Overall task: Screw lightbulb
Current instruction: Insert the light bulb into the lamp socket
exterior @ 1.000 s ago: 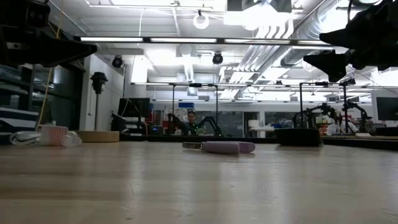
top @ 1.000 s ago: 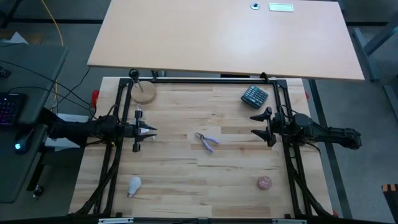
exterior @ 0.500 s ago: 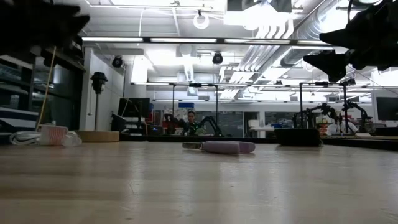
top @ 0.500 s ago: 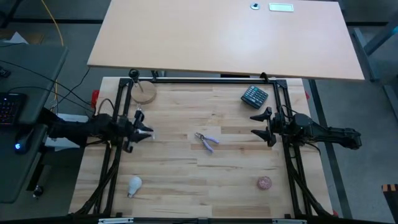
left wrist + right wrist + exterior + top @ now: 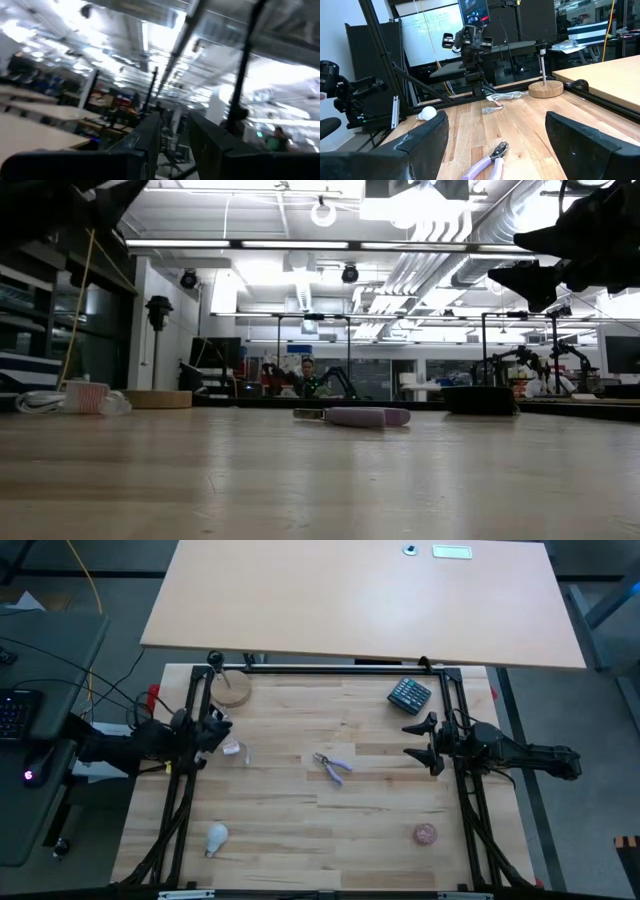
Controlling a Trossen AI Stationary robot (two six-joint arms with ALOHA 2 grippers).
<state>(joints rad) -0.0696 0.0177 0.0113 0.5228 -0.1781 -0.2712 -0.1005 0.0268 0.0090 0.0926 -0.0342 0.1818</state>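
The white lightbulb lies on its side on the wooden table near the near left corner; it also shows in the right wrist view. The round wooden disc with a thin stem stands at the far left. My left gripper is above the table's left side, tipped upward, with a narrow gap between its fingers, and holds nothing. My right gripper hovers open and empty over the right side, pointing toward the left edge.
Purple-handled pliers lie mid-table. A dark keypad lies at the far right, a pinkish ball at the near right. A white cable with a clear end piece lies near my left gripper. A black frame borders the table.
My left gripper has drawn back toward the table's left edge, turned about and tipped upward, so that it now points somewhat above level. Nothing on the table has moved.
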